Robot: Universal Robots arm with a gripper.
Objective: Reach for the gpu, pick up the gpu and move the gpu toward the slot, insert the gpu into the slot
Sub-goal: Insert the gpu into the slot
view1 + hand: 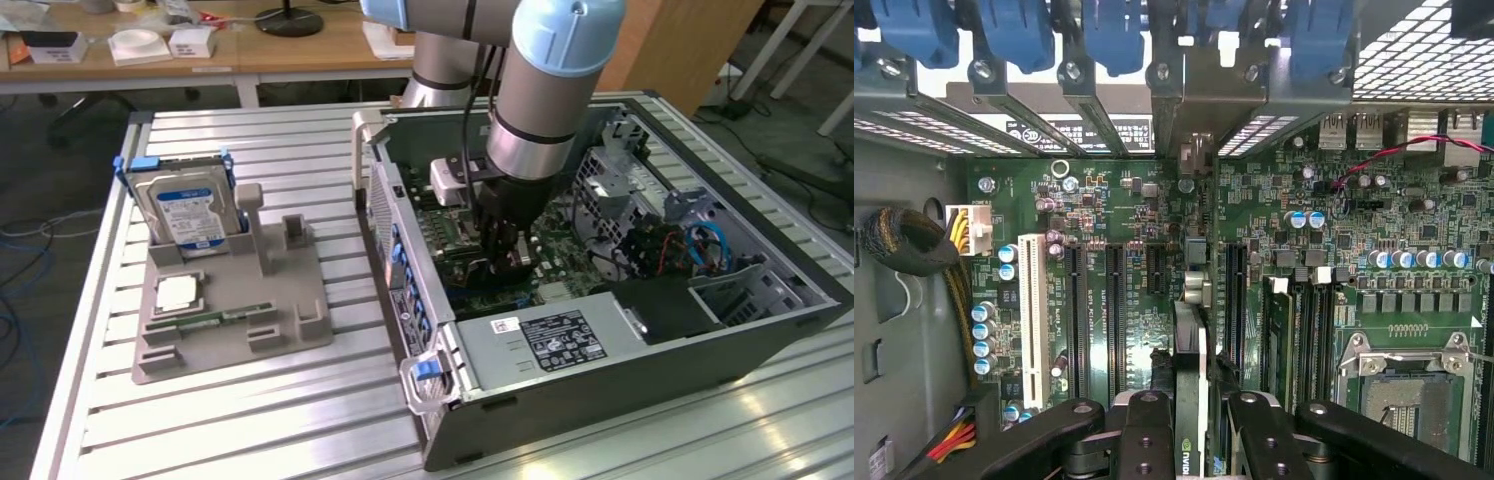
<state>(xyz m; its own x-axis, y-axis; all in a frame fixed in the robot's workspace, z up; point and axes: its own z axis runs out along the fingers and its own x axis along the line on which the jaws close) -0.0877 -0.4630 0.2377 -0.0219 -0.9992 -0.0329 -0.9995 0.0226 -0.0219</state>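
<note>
My pincer point(1189, 425) clenched on thin dark stiff GPU card point(1188, 350), edge-on above black motherboard slot point(1191, 262). Light, fragile; grip along top edge, keep upright.

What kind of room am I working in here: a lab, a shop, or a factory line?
Likely a robotics lab or workshop: an open computer case sits on a slotted aluminium table, with wooden desks and floor cables behind.

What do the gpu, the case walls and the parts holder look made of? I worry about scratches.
gpu: dark circuit board with a grey metal bracket, held edge-on in the claw.
Case walls: grey sheet metal, matte, perforated in places.
Parts holder: probably moulded or printed grey plastic, dull finish.
</note>
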